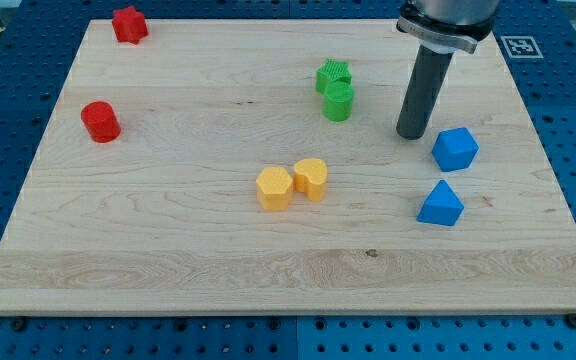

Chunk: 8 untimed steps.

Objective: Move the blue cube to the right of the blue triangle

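Blue cube (455, 149) sits near the surface's right edge, my tip (413, 135) just to its left

The blue triangle (441, 204) lies just below the cube, apart from it. My tip stands close beside the cube; whether it touches I cannot tell, and the rod carries no gripper to open or close. Further left on the wooden surface (168, 260) sit two green blocks (335, 90) touching, two yellow blocks (292, 183) side by side, a red cylinder (100, 121) and a red block (128, 24) at the top left

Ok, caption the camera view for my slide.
My tip rests left of the blue cube, which sits above the blue triangle on the wooden board.
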### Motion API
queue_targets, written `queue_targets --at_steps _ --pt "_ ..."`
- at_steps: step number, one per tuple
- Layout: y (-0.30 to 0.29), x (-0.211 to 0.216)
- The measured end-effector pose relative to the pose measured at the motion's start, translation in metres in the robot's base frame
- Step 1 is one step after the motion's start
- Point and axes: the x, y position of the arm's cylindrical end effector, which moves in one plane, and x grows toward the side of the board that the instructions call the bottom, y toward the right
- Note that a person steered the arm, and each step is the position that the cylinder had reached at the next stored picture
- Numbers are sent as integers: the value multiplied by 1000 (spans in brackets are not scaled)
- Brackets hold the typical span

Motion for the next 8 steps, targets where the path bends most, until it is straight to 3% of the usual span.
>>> queue_targets --at_steps 1,3,8 --pt "29 -13" --pt "52 37" --pt "50 91"
